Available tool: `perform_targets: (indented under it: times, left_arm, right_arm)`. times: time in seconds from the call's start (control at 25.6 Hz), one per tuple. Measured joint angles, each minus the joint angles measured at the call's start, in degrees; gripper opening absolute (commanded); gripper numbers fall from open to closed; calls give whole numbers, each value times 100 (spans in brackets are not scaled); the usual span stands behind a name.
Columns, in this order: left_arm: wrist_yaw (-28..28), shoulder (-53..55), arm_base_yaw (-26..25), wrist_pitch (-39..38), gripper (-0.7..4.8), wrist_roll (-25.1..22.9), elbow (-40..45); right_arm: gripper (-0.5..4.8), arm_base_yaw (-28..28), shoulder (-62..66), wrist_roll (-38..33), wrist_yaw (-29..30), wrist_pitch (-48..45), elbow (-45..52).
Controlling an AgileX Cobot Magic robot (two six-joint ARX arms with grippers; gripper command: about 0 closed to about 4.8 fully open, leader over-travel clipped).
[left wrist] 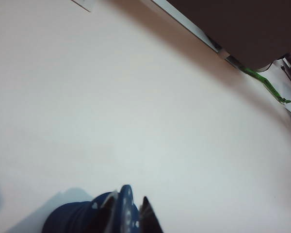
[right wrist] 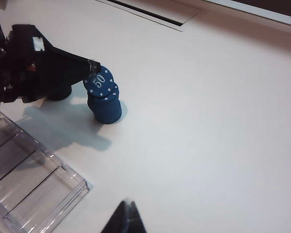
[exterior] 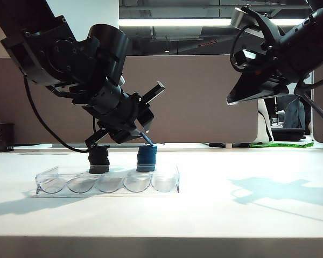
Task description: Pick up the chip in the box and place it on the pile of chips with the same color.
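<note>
Left gripper (right wrist: 93, 68) at the blue stack (right wrist: 105, 108) — the chip (right wrist: 101, 82) tilted atop, grip uncertain. Right gripper (right wrist: 127, 209) raised, apart — fingers closed.

In the exterior view the left gripper (exterior: 130, 138) is just above the blue stack (exterior: 147, 158) — whether its fingers pinch the chip (right wrist: 101, 83) cannot be told. The black stack (exterior: 99, 160) is half hidden in the right wrist view (behind the left arm). The right gripper (right wrist: 126, 217) shows only fingertips, cut off by the frame edge.
</note>
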State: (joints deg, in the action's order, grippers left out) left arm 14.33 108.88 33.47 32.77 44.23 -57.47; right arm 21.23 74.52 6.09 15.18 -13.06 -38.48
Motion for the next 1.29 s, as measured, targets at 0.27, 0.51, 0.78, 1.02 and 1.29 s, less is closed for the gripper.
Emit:
perform_targets:
  times: [0.27, 0.51, 0.78, 1.02, 1.29]
  left_arm:
    - [0, 0, 0, -31, 67, -590, -4]
    - [2, 2, -2, -133, 67, -1093, -33]
    - [2, 0, -20, -173, 67, -1574, -68]
    - [2, 2, -24, -197, 67, -1886, -68]
    - [2, 2, -24, -378, 67, -2186, -68]
  right_arm:
    - [-5, 0, 0, 0, 4, 2, 0]
    - [-5, 0, 0, 0, 33, 0, 0]
    - [-5, 0, 0, 0, 140, 0, 0]
    - [-5, 0, 0, 0, 140, 0, 0]
    - [-5, 0, 0, 0, 140, 0, 0]
